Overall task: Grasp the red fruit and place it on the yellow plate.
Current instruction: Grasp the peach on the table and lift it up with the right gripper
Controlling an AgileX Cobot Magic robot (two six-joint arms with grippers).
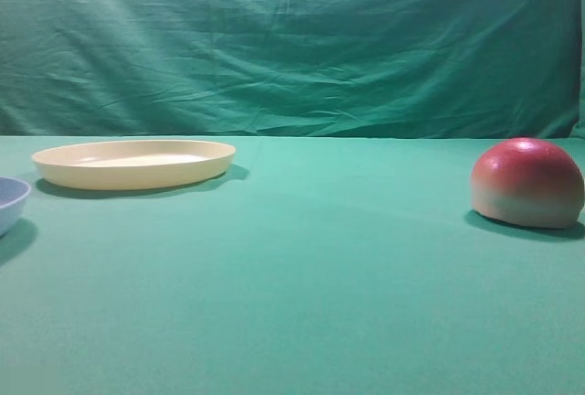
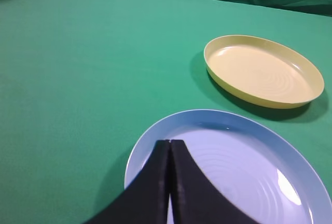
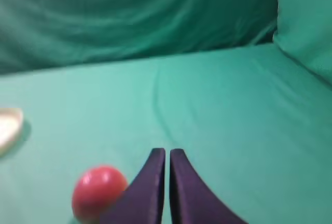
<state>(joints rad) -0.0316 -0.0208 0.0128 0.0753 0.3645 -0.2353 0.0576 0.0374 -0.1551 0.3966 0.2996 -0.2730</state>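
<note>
Green cloth table (image 1: pixel 302 267): fruit (image 1: pixel 527 182) sits far right, plate (image 1: pixel 134 163) far left, bare. Nothing done yet; left gripper (image 2: pixel 169 142) and right gripper (image 3: pixel 167 151) both have jaws together, holding nothing.

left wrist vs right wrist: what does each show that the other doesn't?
Only left wrist: the light blue dish under the shut left gripper, and the whole yellow plate, empty.
Only right wrist: the red fruit on the cloth, left of the shut right gripper.
Both: green tablecloth, backdrop; the right wrist view catches only the plate's edge.
</note>
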